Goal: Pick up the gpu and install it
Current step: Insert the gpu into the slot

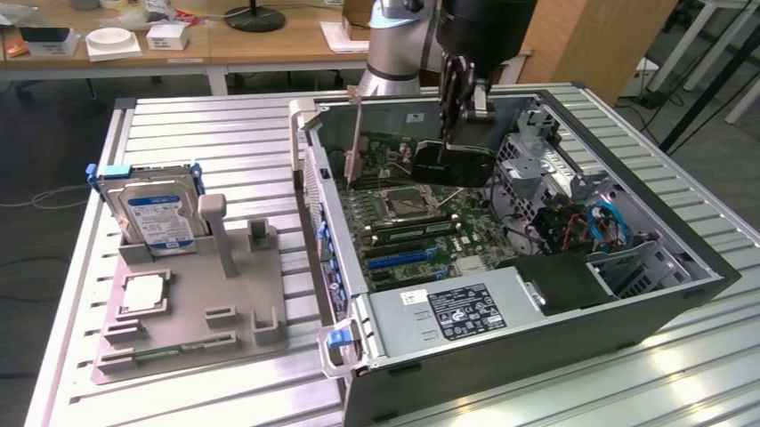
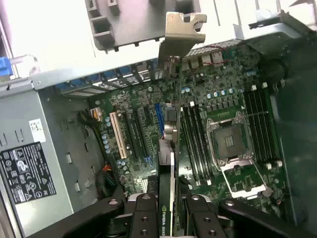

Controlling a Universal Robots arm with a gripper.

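Clamping the gpu (image 2: pixel 166 173) in our hand (image 2: pixel 171 215), we are holding it above the motherboard (image 2: pixel 218 99), not yet seated.

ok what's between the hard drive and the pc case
In the exterior view, upright posts of the grey holder tray stand between the hard drive and the pc case.
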